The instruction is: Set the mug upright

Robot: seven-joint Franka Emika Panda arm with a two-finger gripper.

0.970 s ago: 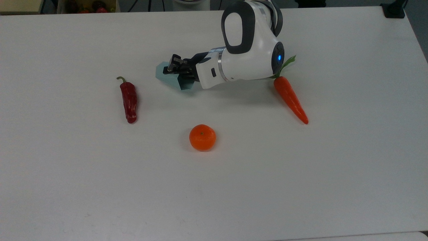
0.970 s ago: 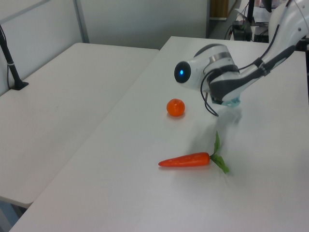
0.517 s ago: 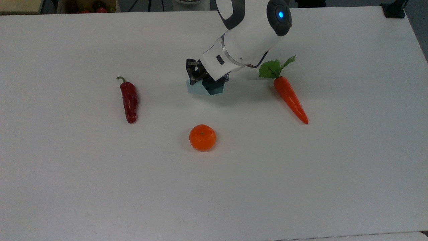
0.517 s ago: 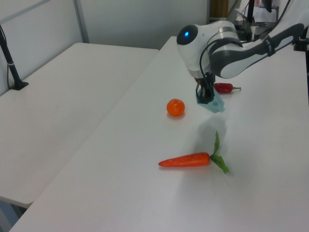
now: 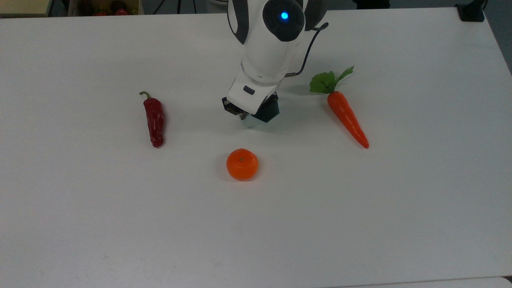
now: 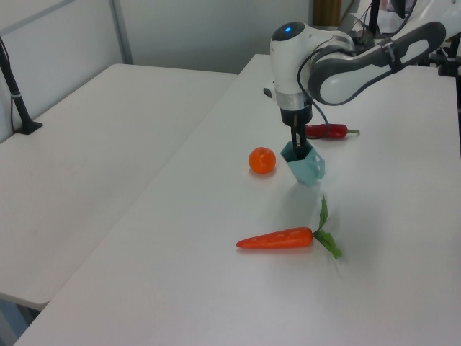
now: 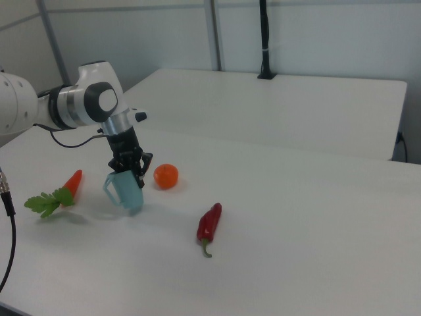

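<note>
The pale teal faceted mug (image 6: 307, 168) hangs from my gripper (image 6: 296, 143), mouth up and slightly tilted, its base at or just above the white table (image 6: 216, 288). In the right view the mug (image 7: 125, 191) shows its loop handle on the right view's left, and the gripper (image 7: 131, 169) points straight down, shut on the rim with one finger inside. From the top view my wrist covers most of the mug (image 5: 266, 112); its dark inside shows below the wrist. I cannot tell whether the base touches the table.
An orange (image 5: 242, 164) lies just in front of the mug in the top view. A red chili pepper (image 5: 155, 120) lies to the top view's left, a carrot (image 5: 347, 116) with green leaves to its right. A second table (image 6: 86, 144) stands alongside.
My wrist swung from lying level to pointing straight down. The mug turned with it from its side to nearly upright and shifted toward the orange in the top view.
</note>
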